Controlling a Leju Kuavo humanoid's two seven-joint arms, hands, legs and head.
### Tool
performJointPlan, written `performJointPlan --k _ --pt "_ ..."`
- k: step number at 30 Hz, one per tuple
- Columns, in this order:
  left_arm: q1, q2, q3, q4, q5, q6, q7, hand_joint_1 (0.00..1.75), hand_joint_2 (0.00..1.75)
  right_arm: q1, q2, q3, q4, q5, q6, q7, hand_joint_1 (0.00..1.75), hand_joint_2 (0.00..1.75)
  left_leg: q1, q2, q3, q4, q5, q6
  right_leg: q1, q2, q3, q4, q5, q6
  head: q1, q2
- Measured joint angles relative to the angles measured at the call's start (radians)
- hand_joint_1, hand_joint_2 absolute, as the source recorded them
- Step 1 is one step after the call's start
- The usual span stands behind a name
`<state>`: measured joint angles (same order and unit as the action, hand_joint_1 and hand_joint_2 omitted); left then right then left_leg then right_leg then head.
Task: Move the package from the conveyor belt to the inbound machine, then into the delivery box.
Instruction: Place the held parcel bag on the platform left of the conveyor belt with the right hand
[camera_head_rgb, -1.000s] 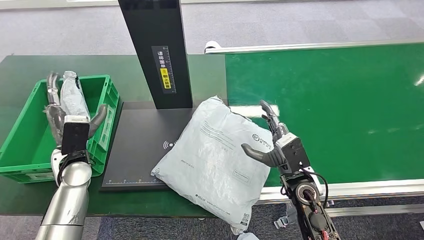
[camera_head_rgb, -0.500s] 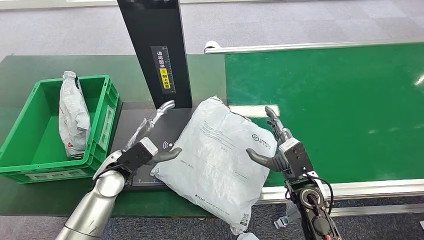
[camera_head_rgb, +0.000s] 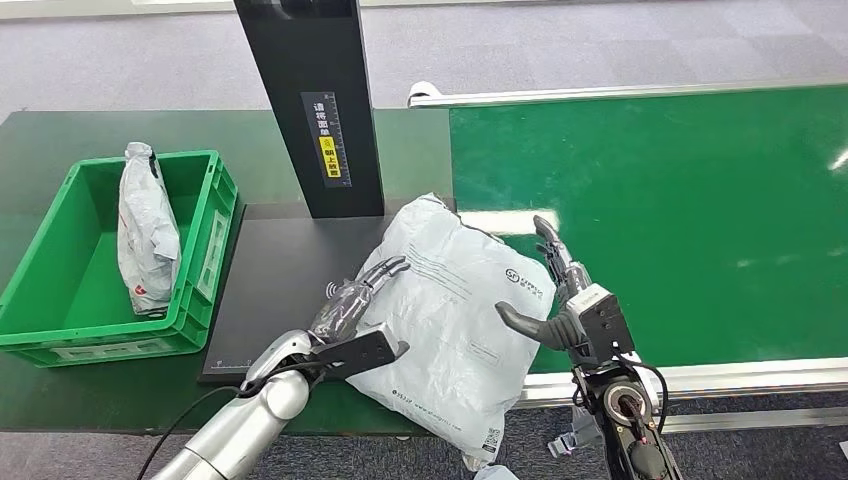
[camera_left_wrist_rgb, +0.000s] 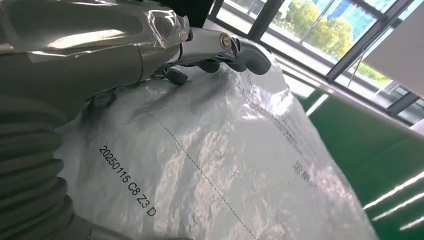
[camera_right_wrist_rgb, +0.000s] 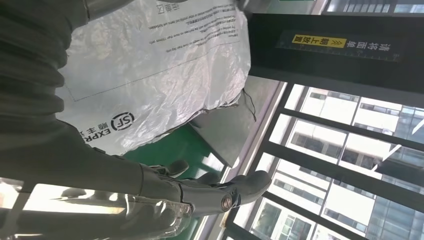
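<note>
A large grey-white mailer package (camera_head_rgb: 445, 315) lies tilted across the black inbound machine platform (camera_head_rgb: 265, 290) and the conveyor's near corner, with one corner hanging over the table's front edge. My left hand (camera_head_rgb: 358, 300) lies on the package's left edge with its fingers stretched out; in the left wrist view those fingers (camera_left_wrist_rgb: 235, 50) rest flat on the crinkled package (camera_left_wrist_rgb: 225, 165). My right hand (camera_head_rgb: 562, 300) stands spread at the package's right edge, thumb toward it. The right wrist view has the package (camera_right_wrist_rgb: 160, 65) beside the extended fingers (camera_right_wrist_rgb: 220, 192). Neither hand grips it.
The machine's black column (camera_head_rgb: 310, 100) rises behind the platform. At the left stands the green delivery box (camera_head_rgb: 215, 210) with a smaller bagged parcel (camera_head_rgb: 147, 225) leaning inside. The green conveyor belt (camera_head_rgb: 660, 210) fills the right, edged by a metal rail (camera_head_rgb: 700, 375).
My left arm has swung from the green box across the platform onto the package's left side. The right hand has slid slightly nearer the front edge.
</note>
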<state>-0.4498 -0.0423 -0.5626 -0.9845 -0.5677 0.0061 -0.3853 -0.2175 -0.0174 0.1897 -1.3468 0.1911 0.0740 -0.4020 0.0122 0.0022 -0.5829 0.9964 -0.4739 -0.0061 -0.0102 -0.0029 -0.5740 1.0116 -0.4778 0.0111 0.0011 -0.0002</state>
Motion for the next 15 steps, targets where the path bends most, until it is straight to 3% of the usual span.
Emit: performJointPlan --k 15 --pt "-0.084 -0.062 -0.066 0.233 -0.083 0.108 0.012 0.00 1.75 -0.007 0.008 0.029 0.000 -0.008 0.016 -0.001 0.00 1.75 0.000 -0.001 0.000 0.000 0.000 0.000 0.000 0.000 0.001 0.000 0.000 0.000 0.000 0.000"
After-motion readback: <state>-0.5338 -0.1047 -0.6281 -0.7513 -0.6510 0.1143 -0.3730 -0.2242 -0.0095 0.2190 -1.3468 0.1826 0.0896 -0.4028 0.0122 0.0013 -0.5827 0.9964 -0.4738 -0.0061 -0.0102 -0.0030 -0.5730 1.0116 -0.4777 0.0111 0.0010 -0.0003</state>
